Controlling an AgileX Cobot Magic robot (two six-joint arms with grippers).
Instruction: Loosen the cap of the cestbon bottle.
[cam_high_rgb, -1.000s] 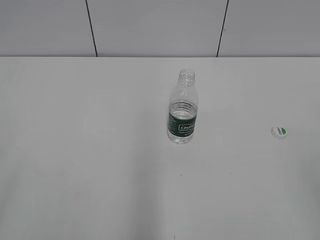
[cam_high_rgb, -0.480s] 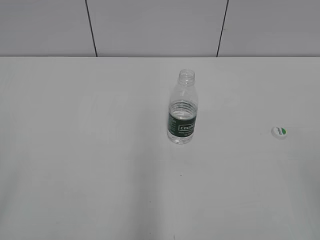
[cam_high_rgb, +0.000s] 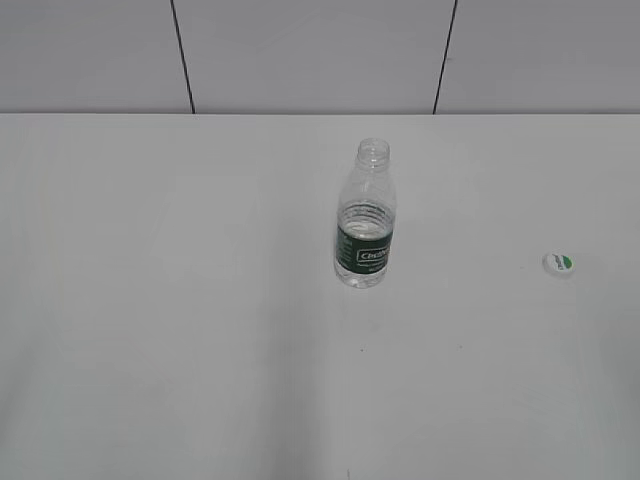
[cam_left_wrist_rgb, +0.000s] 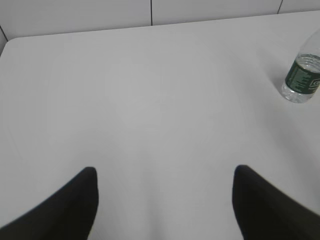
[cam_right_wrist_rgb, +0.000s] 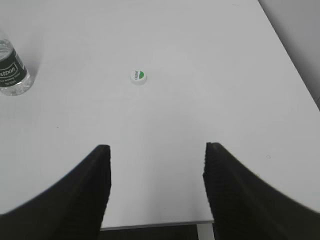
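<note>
- White tabletop (cam_high_rgb: 180, 330) fills most of my exterior view, running back to a pale panelled wall (cam_high_rgb: 310, 55) with two dark vertical seams.
- I see the cestbon bottle (cam_high_rgb: 366, 215) standing upright a little right of the middle of the table, toward the far half, its dark green label band facing me.
- Its neck is bare; the mouth is uncovered.
- I find the cap (cam_high_rgb: 559, 263) lying flat on the table well apart from the bottle, off to the right near the right edge of my view, green mark facing up.
- From the left wrist camera, the left gripper (cam_left_wrist_rgb: 165, 200) hangs over bare table with its two dark fingers (cam_left_wrist_rgb: 75, 205) spread wide and nothing between them; the bottle sits far off at the upper right of that view.
- From the right wrist camera, the right gripper (cam_right_wrist_rgb: 156, 185) is likewise spread wide and holding nothing, over the near edge of the table.
- In that view the cap lies ahead of the fingers (cam_right_wrist_rgb: 85, 185), clear of them, and the bottle's base shows at the far left edge.
</note>
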